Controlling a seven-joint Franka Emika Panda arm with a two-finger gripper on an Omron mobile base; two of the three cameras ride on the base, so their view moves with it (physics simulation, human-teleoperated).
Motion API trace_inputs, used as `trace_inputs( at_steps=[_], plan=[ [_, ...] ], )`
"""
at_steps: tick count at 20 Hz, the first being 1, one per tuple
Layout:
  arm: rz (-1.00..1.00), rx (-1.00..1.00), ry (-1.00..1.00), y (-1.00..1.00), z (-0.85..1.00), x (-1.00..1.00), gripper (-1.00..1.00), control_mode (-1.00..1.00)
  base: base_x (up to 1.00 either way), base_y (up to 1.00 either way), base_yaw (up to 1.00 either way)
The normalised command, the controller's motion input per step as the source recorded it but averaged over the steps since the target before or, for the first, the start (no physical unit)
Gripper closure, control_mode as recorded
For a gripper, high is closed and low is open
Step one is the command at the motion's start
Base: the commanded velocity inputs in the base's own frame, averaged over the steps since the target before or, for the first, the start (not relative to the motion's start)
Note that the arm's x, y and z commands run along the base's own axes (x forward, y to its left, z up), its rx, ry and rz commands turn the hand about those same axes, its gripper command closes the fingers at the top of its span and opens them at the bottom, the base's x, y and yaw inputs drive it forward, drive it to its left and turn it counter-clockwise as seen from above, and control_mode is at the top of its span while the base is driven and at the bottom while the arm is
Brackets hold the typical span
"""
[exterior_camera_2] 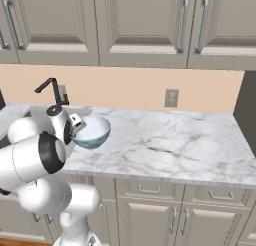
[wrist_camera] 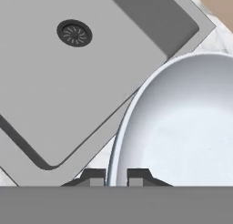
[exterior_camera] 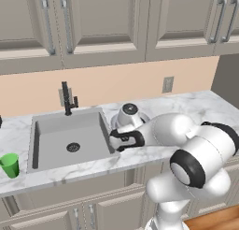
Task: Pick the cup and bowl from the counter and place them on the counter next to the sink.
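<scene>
The gripper (wrist_camera: pixel 116 176) pinches the near rim of the bowl (wrist_camera: pixel 182 127), one finger inside and one outside the wall. The bowl (exterior_camera_2: pixel 93 131) sits at the counter (exterior_camera_2: pixel 170 140) just right of the sink (exterior_camera: pixel 70 140). The cup (exterior_camera: pixel 10 164) stands on the counter left of the sink.
</scene>
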Motion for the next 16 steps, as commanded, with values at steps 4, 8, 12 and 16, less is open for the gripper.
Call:
trace_inputs(
  at_steps=[4, 8, 12, 16],
  plan=[
    [0.00, 0.04, 0.00, -0.02, 0.00, 0.00, 1.00, -1.00, 0.00, 0.00, 0.00],
    [0.00, 0.00, 0.00, 0.00, 0.00, 0.00, -1.00, -1.00, 0.00, 0.00, 0.00],
    [0.00, 0.00, 0.00, 0.00, 0.00, 0.00, -1.00, -1.00, 0.00, 0.00, 0.00],
    [0.00, 0.00, 0.00, 0.00, 0.00, 0.01, -1.00, -1.00, 0.00, 0.00, 0.00]
  ],
)
